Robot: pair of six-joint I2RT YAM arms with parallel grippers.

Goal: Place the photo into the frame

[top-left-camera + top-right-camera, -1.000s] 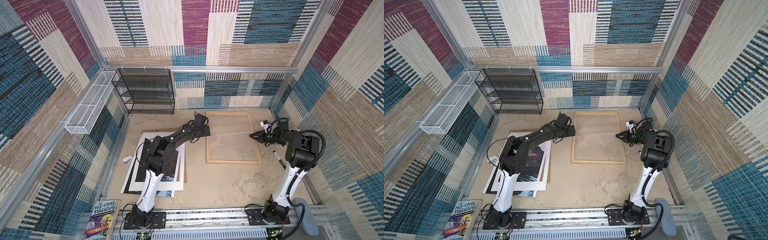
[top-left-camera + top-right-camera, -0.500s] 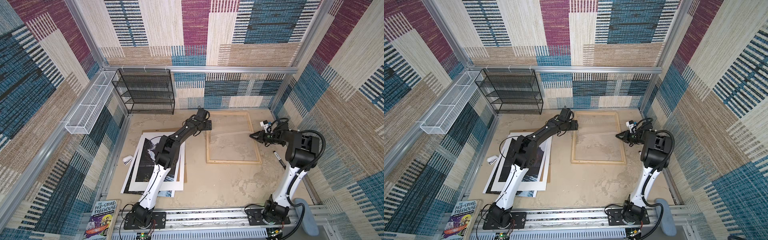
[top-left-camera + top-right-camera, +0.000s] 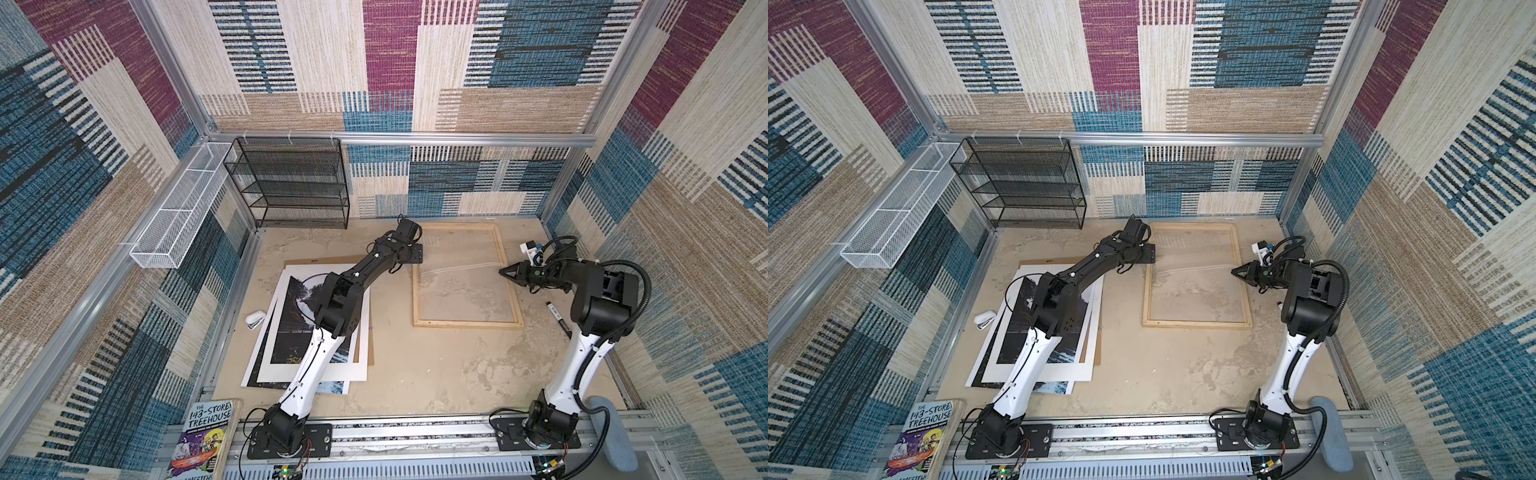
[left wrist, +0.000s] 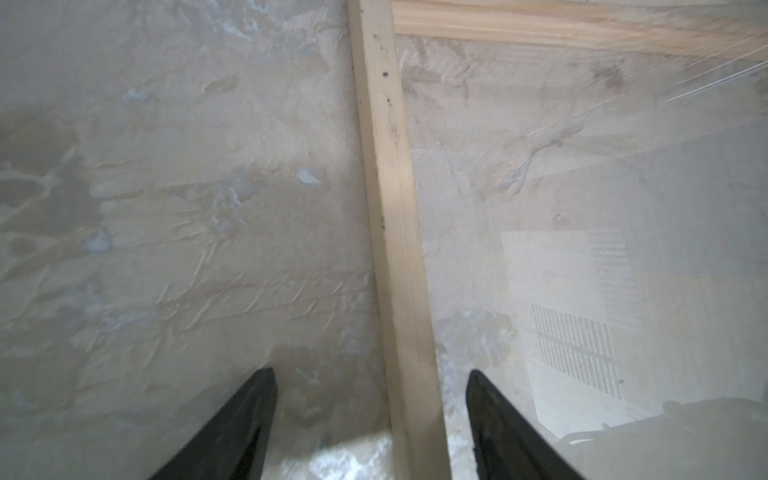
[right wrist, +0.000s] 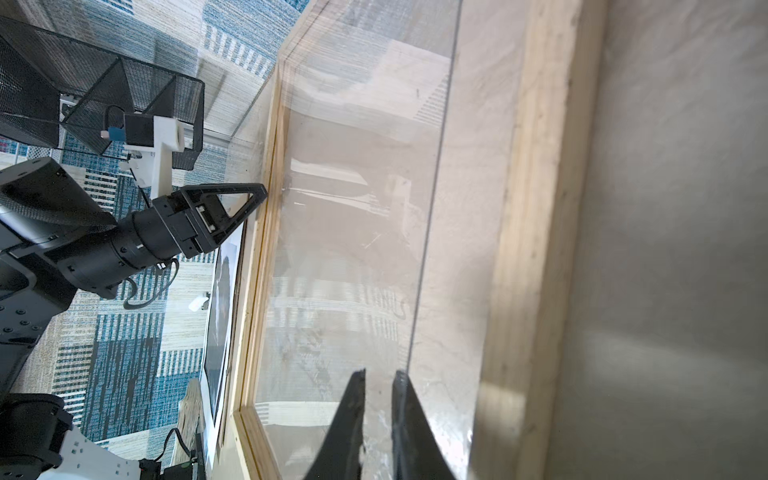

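The pale wood frame point(image 3: 465, 323) point(image 3: 1196, 324) lies flat at the table's middle right, with a clear pane point(image 5: 353, 208) inside it. My right gripper point(image 3: 501, 270) point(image 5: 380, 372) is at the frame's right strip, shut on the pane's edge, which stands slightly above the strip point(image 5: 540, 208). My left gripper point(image 3: 412, 253) point(image 4: 370, 374) is open, its fingers straddling the frame's left strip point(image 4: 390, 187) near the far corner. The photo point(image 3: 291, 328) point(image 3: 1011, 336) lies at the left under a white mat point(image 3: 361, 332), partly hidden by the left arm.
A brown backing board point(image 3: 371, 353) lies under the photo stack. A small white stapler-like thing point(image 3: 254, 321) sits left of it, and a black marker point(image 3: 557, 318) right of the frame. A black mesh shelf point(image 3: 291, 183) stands at the back and a book point(image 3: 203, 436) at the front left.
The left arm has stretched out and its elbow has shifted, while its gripper stayed by the frame's far left strip. The right arm has not moved.
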